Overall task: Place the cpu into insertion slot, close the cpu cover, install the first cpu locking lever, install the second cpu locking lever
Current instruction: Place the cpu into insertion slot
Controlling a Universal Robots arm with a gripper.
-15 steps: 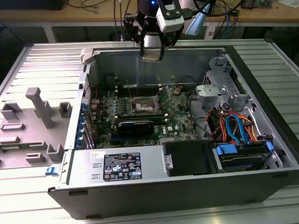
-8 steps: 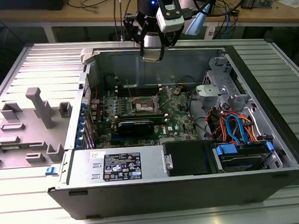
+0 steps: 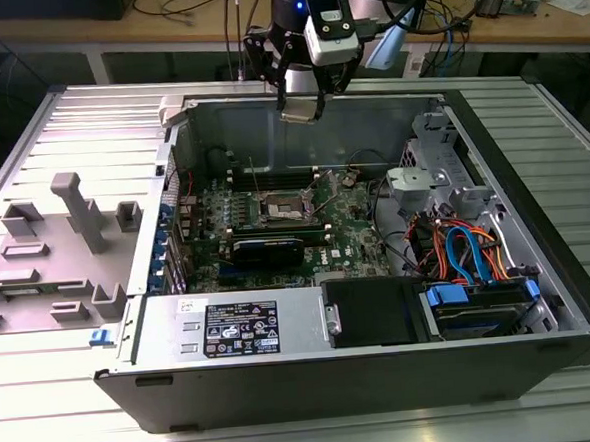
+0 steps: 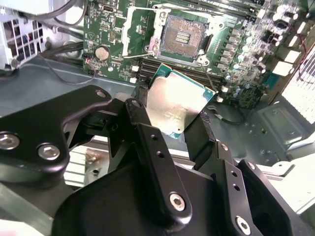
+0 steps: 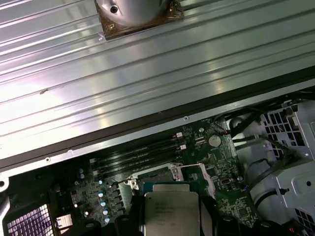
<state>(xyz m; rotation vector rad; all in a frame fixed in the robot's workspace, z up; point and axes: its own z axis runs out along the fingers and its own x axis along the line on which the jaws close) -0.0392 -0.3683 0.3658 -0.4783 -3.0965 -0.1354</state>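
Observation:
My gripper [image 3: 302, 104] hangs above the back wall of the open computer case, shut on the cpu [image 3: 301, 113]. In the second wrist view the cpu [image 4: 179, 101], a flat silver-grey square with a green edge, sits clamped between the two black fingers [image 4: 141, 110]. Below it on the green motherboard lies the insertion slot [image 4: 184, 35], dark-centred, silver-rimmed and uncovered. The cpu cover [image 4: 129, 37] appears swung open beside the slot. In the first wrist view the cpu [image 5: 171, 211] overlaps the slot [image 5: 160, 174]. In the exterior view the slot [image 3: 282, 208] lies forward of and below the gripper.
Long black memory slots [image 3: 236, 207] flank the socket and a black card [image 3: 267, 249] lies in front of it. Coloured cables [image 3: 467, 251] and a drive cage [image 3: 432, 172] fill the exterior view's right. A grey fixture with pegs [image 3: 70, 235] stands outside the case, at the left.

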